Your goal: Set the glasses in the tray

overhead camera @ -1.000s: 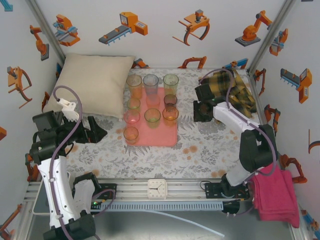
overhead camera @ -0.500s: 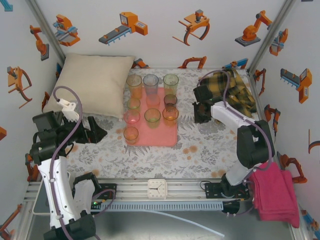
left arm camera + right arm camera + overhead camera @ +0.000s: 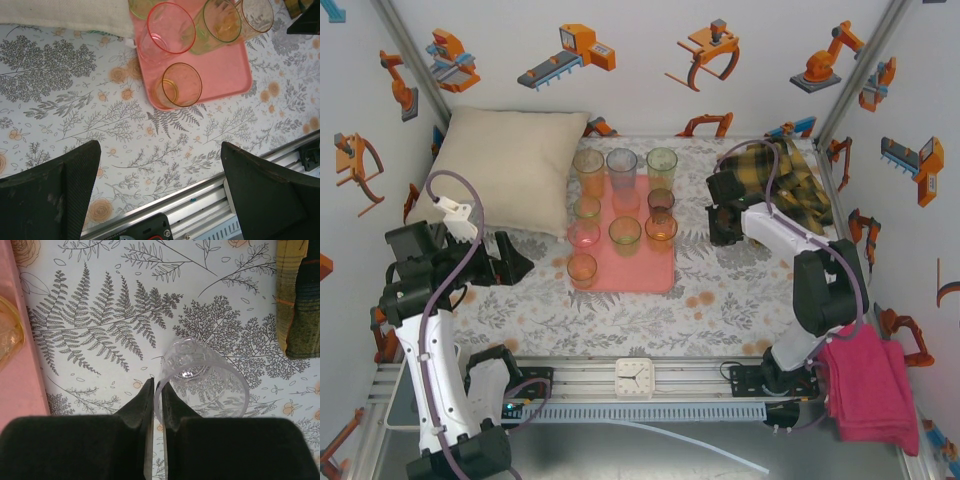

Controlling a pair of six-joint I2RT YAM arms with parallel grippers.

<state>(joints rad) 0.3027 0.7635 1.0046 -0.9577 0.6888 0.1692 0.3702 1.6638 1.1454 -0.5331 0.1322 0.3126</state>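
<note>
Where the right gripper hangs over the table, its jaws are pinching one side wall of a clear glass. The glass has its mouth towards the wrist camera. It sits over the leaf-patterned cover between the right edge of the tray and a plaid cloth in the far right corner, apart from both. I cannot tell whether its base touches the table. The left gripper has its jaws spread wide with nothing between them, near the tray's near left corner and just in front of a pillow. The pink tray lies mid-table towards the far edge and carries the other glasses, all upright.
</note>
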